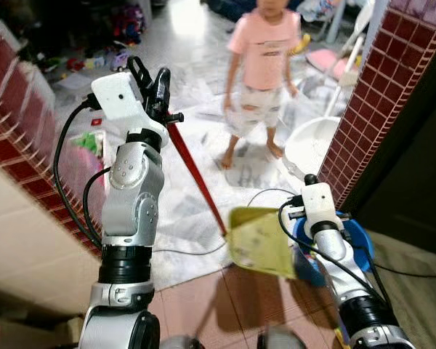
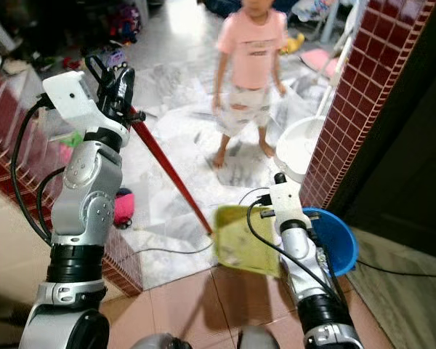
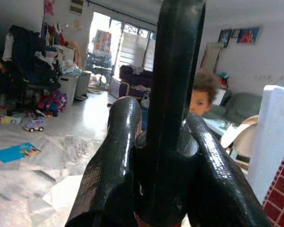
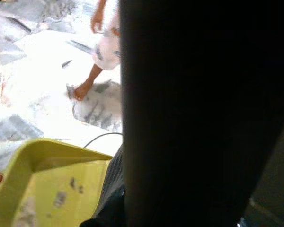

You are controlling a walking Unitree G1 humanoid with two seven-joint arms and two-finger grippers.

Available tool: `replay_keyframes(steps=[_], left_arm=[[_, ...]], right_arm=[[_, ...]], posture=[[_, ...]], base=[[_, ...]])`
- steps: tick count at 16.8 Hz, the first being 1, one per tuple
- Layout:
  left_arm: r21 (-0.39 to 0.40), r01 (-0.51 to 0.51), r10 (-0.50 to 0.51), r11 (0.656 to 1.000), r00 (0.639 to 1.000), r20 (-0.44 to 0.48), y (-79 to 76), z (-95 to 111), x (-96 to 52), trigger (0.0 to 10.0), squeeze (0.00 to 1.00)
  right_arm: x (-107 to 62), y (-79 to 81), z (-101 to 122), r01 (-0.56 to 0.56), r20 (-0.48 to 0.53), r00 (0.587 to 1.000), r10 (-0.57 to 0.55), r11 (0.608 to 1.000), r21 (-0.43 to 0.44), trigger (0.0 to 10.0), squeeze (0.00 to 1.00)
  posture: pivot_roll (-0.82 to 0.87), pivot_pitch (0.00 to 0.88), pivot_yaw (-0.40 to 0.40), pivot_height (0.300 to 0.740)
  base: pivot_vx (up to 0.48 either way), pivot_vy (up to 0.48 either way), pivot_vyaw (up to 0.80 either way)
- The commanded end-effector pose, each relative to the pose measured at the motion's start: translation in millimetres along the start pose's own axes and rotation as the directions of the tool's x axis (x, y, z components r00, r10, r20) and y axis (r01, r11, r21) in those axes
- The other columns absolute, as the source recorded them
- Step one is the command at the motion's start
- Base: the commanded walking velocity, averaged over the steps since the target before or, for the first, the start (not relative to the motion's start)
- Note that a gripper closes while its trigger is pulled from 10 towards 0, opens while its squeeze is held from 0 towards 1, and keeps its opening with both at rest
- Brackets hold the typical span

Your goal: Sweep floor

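Observation:
My left gripper (image 1: pixel 152 81) is raised at chest height and shut on the black top end of a dustpan's long handle (image 3: pixel 173 71). The handle's red shaft (image 1: pixel 196 178) slants down and to the right, ending at the yellow dustpan (image 1: pixel 260 241). The dustpan hangs tilted above the tile floor with bits of dirt in it (image 4: pixel 52 189). My right gripper (image 1: pixel 296 215) sits low at the dustpan's right side, shut on the broom's black handle. The broom head is hidden behind the dustpan.
A person in a pink shirt (image 1: pixel 263 51) stands barefoot on the marble floor just beyond the dustpan. A white basin (image 1: pixel 312 145) and a blue bucket (image 1: pixel 354 234) lie by the brick pillar (image 1: pixel 400 87). A low brick wall (image 1: pixel 14 145) runs on the left, and a cable (image 1: pixel 196 251) crosses the floor.

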State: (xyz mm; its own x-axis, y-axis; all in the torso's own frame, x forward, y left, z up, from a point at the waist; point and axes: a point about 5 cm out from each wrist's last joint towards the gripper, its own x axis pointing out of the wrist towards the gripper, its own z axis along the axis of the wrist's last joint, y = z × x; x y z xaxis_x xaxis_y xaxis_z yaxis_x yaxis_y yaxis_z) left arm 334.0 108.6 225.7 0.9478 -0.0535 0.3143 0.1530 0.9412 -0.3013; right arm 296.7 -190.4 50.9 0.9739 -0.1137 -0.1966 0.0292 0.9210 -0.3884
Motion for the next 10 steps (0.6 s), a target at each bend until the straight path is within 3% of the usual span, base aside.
replay_keyframes(steps=[1, 6, 10], left_arm=[[-0.033, 0.028, -0.025, 0.999, 0.997, 0.073, -10.6, 13.7, 3.2, 10.0, 0.0], [-0.031, 0.029, -0.026, 0.999, 0.996, 0.088, -13.4, 14.5, 3.3, 10.0, 0.0], [-0.004, 0.0, 0.0, 1.0, 0.997, 0.081, -8.3, 13.3, 0.6, 10.0, 0.0]], right_arm=[[2.0, -3.7, 3.6, 0.006, 0.016, 1.0, -0.006, 1.0, -0.01, 10.0, 0.0], [2.9, -2.0, 3.3, -0.001, 0.013, 1.0, 0.001, 1.0, -0.01, 10.0, 0.0], [3.3, -0.1, 2.5, -0.013, 0.008, 1.0, 0.013, 1.0, -0.008, 10.0, 0.0]], posture=[[-0.04, 0.0, 0.081, 0.74], [-0.03, 0.0, 0.077, 0.74], [-0.03, 0.0, 0.076, 0.74]], base=[[0.42, 0.0, 0.0], [0.378, -0.06, 0.0], [0.0, 0.0, 0.0]])
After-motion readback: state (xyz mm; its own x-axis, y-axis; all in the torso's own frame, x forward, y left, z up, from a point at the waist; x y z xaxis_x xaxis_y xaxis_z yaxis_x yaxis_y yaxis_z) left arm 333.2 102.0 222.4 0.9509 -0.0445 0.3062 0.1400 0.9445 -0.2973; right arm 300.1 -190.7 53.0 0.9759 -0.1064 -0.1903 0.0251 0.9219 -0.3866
